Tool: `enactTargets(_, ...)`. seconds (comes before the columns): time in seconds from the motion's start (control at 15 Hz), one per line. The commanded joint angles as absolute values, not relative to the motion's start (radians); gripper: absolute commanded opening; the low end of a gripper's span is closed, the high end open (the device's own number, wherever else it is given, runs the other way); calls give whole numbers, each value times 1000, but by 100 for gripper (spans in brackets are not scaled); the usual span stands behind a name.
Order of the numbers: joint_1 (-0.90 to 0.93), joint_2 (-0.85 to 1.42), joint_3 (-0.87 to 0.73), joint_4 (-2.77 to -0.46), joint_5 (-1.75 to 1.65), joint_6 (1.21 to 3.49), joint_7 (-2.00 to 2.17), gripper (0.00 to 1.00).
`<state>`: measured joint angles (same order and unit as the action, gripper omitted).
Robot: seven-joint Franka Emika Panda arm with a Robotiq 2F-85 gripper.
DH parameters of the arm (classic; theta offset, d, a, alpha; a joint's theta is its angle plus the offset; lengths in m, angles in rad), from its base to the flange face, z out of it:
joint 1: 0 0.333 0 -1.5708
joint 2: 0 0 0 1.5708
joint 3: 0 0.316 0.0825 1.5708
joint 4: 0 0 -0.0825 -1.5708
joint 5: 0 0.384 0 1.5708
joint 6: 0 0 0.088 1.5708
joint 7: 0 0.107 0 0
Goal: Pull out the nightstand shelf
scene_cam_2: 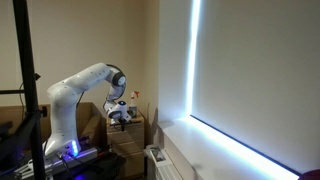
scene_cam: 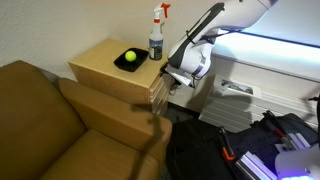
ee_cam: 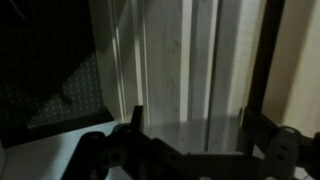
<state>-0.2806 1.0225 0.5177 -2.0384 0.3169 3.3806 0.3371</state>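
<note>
The nightstand (scene_cam: 105,62) is a light tan wood cabinet beside the sofa; it also shows small in an exterior view (scene_cam_2: 132,134). Its stacked fronts (scene_cam: 158,93) face the robot. My gripper (scene_cam: 172,78) is at the top front edge of the cabinet, just below its top, where the thin nightstand shelf lies; I cannot make the board out apart from the fronts there. In the wrist view my gripper (ee_cam: 191,122) is open, its two dark fingers wide apart, with pale wood panels (ee_cam: 185,60) close ahead. Whether the fingers touch the wood I cannot tell.
A green ball in a black bowl (scene_cam: 128,59) and a white spray bottle (scene_cam: 156,36) stand on the nightstand's top. A brown leather sofa (scene_cam: 60,125) adjoins the cabinet. A white ledge (scene_cam: 265,75) and dark gear (scene_cam: 250,150) lie behind the arm (scene_cam_2: 75,95).
</note>
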Motion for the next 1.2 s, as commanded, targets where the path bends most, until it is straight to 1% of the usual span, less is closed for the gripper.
enactTargets(0.0, -538, 1161, 704, -2049, 194, 3460, 351, 100)
enactTargets(0.13, -638, 1243, 756, -2052, 118, 3484, 347, 100)
enactTargets(0.27, -674, 1279, 756, -2050, 71, 3470, 332, 100)
enactTargets(0.33, -629, 1223, 725, -2043, 105, 3442, 353, 100)
enactTargets(0.6, -637, 1240, 725, -2037, 92, 3443, 350, 100)
enactTargets(0.73, -637, 1203, 737, -2062, 82, 3459, 341, 100)
enactTargets(1.0, -541, 1187, 708, -2025, 83, 3425, 323, 100)
enactTargets(1.07, -500, 1173, 685, -2016, 100, 3410, 326, 100)
enactTargets(1.13, -431, 1141, 629, -2002, 138, 3400, 339, 100)
